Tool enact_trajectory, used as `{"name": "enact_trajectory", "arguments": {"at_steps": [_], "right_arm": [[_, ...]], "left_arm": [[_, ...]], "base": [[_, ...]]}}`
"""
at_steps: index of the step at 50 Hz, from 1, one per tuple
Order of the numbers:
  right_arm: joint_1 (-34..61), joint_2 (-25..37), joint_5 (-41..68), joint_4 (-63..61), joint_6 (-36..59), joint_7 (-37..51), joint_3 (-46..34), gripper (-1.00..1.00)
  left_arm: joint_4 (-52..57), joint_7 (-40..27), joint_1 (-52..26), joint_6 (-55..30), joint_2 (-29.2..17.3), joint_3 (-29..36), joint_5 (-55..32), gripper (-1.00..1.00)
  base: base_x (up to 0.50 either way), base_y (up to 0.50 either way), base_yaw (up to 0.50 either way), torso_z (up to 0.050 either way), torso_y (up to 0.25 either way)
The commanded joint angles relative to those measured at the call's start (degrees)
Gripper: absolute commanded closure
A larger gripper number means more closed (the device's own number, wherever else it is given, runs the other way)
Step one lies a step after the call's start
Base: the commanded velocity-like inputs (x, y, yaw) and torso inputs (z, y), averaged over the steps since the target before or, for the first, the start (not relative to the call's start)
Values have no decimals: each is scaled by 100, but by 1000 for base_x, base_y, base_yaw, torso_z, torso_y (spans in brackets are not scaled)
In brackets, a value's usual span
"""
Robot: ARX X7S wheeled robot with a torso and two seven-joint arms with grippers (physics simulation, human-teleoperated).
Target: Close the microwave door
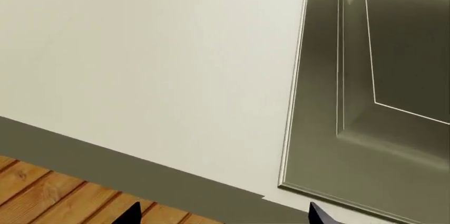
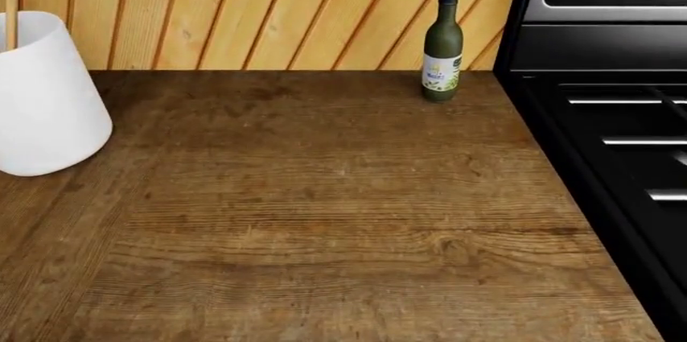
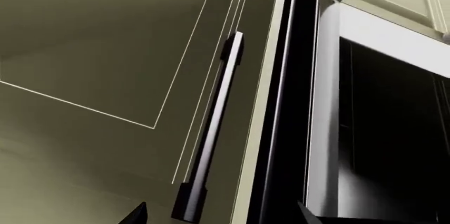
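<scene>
The microwave [image 3: 383,145] shows only in the right wrist view, as a dark cavity or window inside a silver frame. A black panel seen edge-on [image 3: 292,103], apparently its door, stands along the frame's near side. I cannot tell how far it is open. My right gripper [image 3: 221,216] is open, its two dark fingertips [image 3: 137,214] wide apart below a cabinet handle [image 3: 211,129] and the black panel, holding nothing. My left gripper [image 1: 223,216] is open too, facing a white wall [image 1: 155,60]. Neither gripper appears in the head view.
An olive cabinet door [image 3: 91,50] carries the long handle beside the microwave. Another olive panelled door [image 1: 365,103] borders the white wall. The head view shows a wooden counter [image 2: 322,213], a green bottle [image 2: 442,46], a white vessel [image 2: 43,96] and a black stove [image 2: 612,117].
</scene>
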Motion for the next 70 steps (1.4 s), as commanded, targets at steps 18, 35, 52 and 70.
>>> {"name": "enact_trajectory", "arguments": {"at_steps": [18,35,52,70], "right_arm": [[200,-1977,-6297,343,838,-4570,591,-100],[179,-2215,-7837,846,387,-5699,483,-100],[145,-2098,-8261,1274,-43,-5954,432,-100],[7,-1954,-8399,1537,-364,-6002,413,-100]], "left_arm": [[10,-42,8,88,-55,25,-75,-100],[24,-36,41,126,-56,59,-70,-100],[47,-79,38,172,-96,84,-135,-100],[67,-117,33,220,-134,114,-190,-100]], "base": [[0,0,0,0,0],[0,0,0,0,0],[0,0,0,0,0],[0,0,0,0,0]]}}
